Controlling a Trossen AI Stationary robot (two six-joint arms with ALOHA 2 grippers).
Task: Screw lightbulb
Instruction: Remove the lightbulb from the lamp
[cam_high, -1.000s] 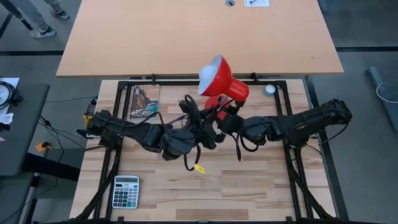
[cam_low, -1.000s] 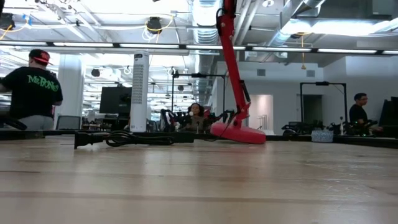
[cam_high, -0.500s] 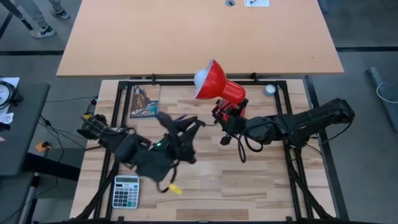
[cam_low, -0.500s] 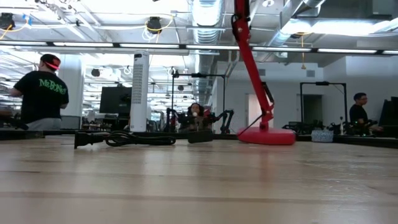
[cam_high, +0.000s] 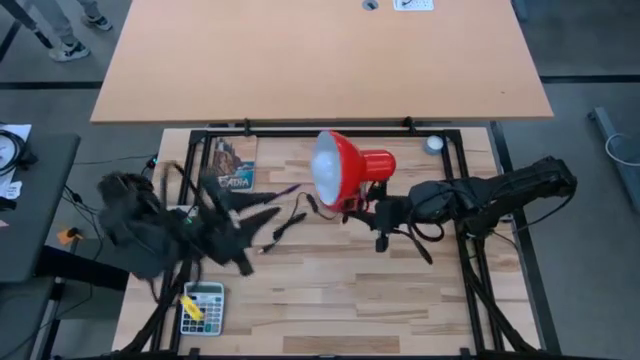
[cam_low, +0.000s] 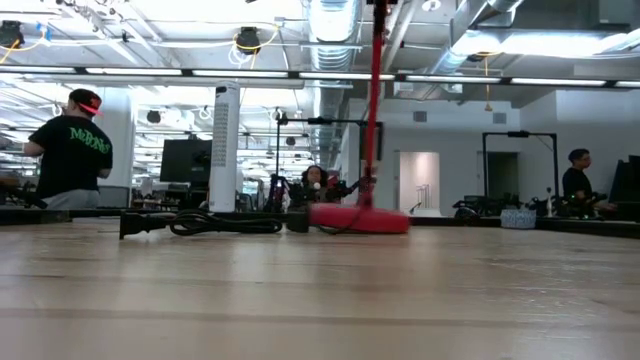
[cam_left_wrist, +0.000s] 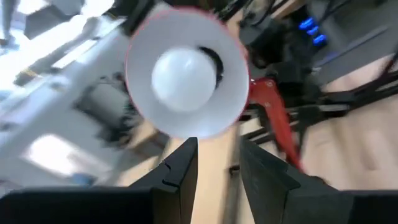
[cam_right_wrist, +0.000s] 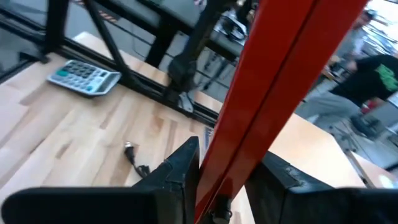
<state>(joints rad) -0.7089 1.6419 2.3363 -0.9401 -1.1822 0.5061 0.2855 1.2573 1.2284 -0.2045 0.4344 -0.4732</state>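
Observation:
The red lamp (cam_high: 352, 168) stands at the middle of the table, its shade turned toward the table's left. The white lightbulb (cam_left_wrist: 183, 79) sits in the middle of the shade's white inside (cam_left_wrist: 217, 118), its base hidden in the socket. My left gripper (cam_left_wrist: 217, 147) is open, with nothing between its fingers. It is well back from the shade, toward the table's left edge (cam_high: 240, 250). Just right of the shade, my right gripper (cam_high: 373, 212) is shut on the lamp's red arm (cam_right_wrist: 273, 68). The lamp's base (cam_low: 360, 218) rests flat on the table. My right gripper pinches the lamp's red arm (cam_right_wrist: 233, 140) between its two fingers (cam_right_wrist: 180, 171), coming from the table's right side. The arm runs on through the gap and slants up beyond the fingers. The lamp's base stays on the table.
A calculator (cam_high: 202, 306) lies near the front left and a booklet (cam_high: 233, 165) at the far left. A small grey disc (cam_high: 432, 144) sits at the far right. The lamp's black cord and plug (cam_low: 200, 224) trail across the table. Black frame rails (cam_high: 480, 290) border the table. People stand in the room beyond.
My left gripper has pulled quickly away from the lamp, toward the table's left and near edges. The shade has swung toward the near side, still facing the table's left. The lamp's base has slid on the table while my right gripper kept its hold.

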